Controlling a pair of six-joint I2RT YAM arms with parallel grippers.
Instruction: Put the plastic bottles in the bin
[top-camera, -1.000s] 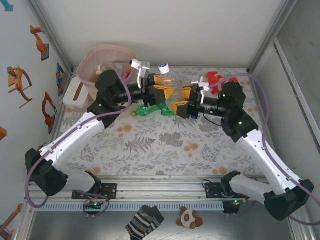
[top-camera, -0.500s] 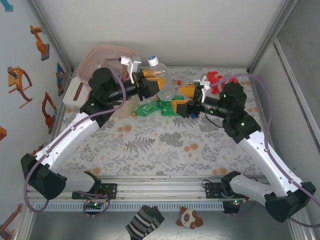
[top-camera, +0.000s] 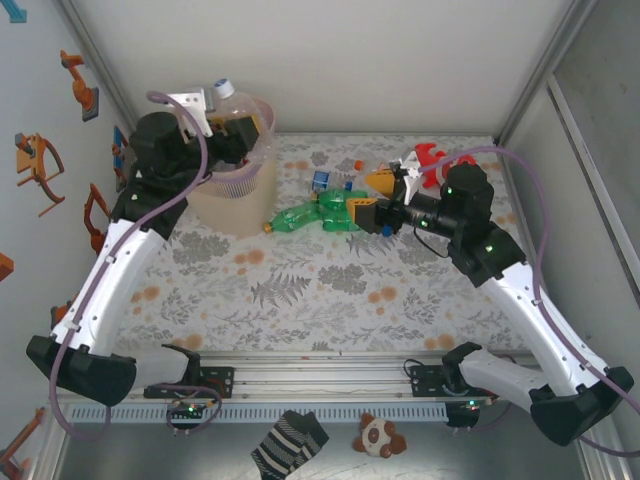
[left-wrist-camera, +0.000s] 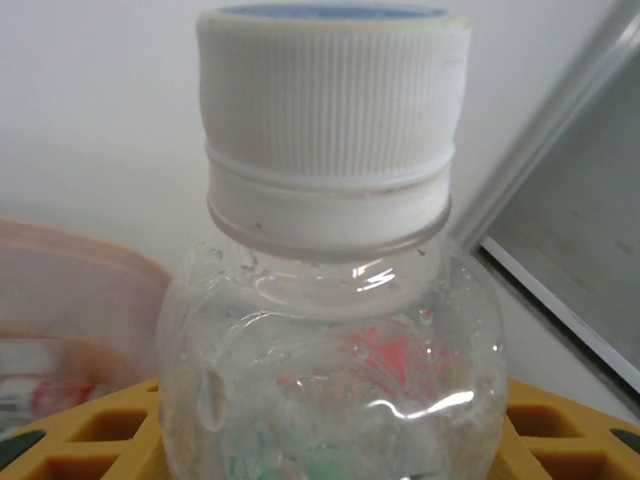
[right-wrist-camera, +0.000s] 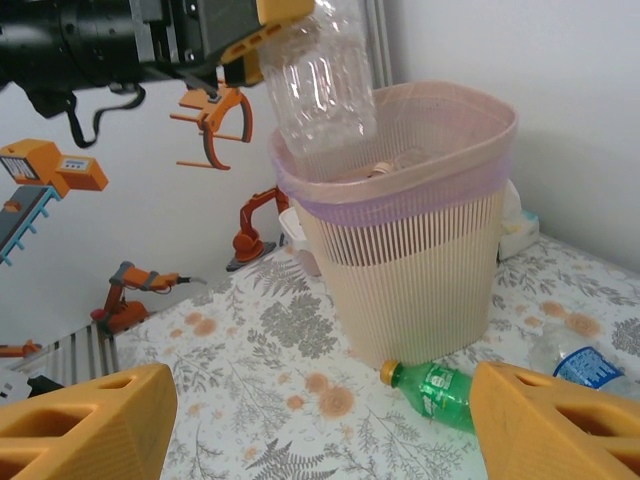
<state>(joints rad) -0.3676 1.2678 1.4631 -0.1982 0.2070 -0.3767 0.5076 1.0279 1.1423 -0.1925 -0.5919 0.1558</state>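
Pinching a small clear plastic bottle (right-wrist-camera: 320, 80) with a white ribbed cap, the left gripper (top-camera: 232, 128) holds it bottom-down right over the mouth of the pale pink-and-beige ribbed bin (right-wrist-camera: 420, 270). The right gripper (top-camera: 370, 198) is spread wide, with a green plastic bottle with an orange cap (right-wrist-camera: 435, 390) lying on its side just beyond it, near the bin's base.

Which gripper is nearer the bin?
Left. The left gripper holds a clear bottle just above the bin rim; the right gripper is open, off to the bin's right, by the green bottle.
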